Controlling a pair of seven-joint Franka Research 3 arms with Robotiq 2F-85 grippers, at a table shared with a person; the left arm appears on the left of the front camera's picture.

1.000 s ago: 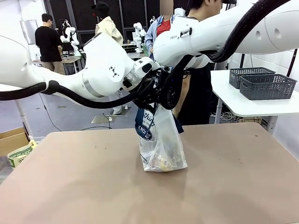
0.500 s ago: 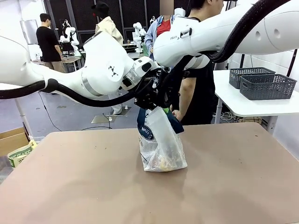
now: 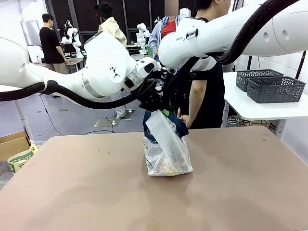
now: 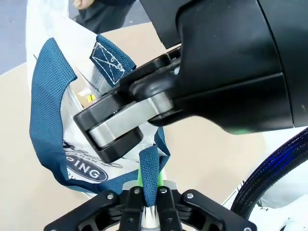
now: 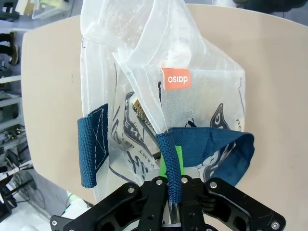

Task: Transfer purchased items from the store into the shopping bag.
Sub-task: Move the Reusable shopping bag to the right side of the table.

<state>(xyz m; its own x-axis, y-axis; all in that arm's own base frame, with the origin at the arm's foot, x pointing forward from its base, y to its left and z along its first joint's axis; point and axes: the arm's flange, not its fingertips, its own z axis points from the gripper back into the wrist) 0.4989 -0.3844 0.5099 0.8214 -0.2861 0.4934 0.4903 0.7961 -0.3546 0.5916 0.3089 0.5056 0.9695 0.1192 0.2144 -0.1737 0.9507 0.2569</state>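
The shopping bag (image 3: 166, 149), clear and crinkly with navy straps, stands at the middle of the brown table (image 3: 96, 192). Yellowish purchased items (image 3: 166, 168) lie dimly at its bottom. Both grippers meet just above its mouth. My left gripper (image 4: 148, 199) is shut on one navy strap handle (image 4: 149, 171), with the oval logo (image 4: 86, 169) beside it. My right gripper (image 5: 172, 185) is shut on the other navy strap (image 5: 207, 142). The store, a dark grey lattice basket (image 3: 275, 89), sits on a white side table at the right.
A person stands at the table's far edge right behind the bag, one hand (image 3: 184, 119) hanging close to it. A second grey basket (image 3: 257, 77) stands behind the first. A cardboard box and a green-printed packet (image 3: 19, 159) lie off the table's left edge.
My left gripper has closed on the strap handle. The bag's top has folded over and down across the front, so the logo no longer faces the front camera. The right gripper kept its hold.
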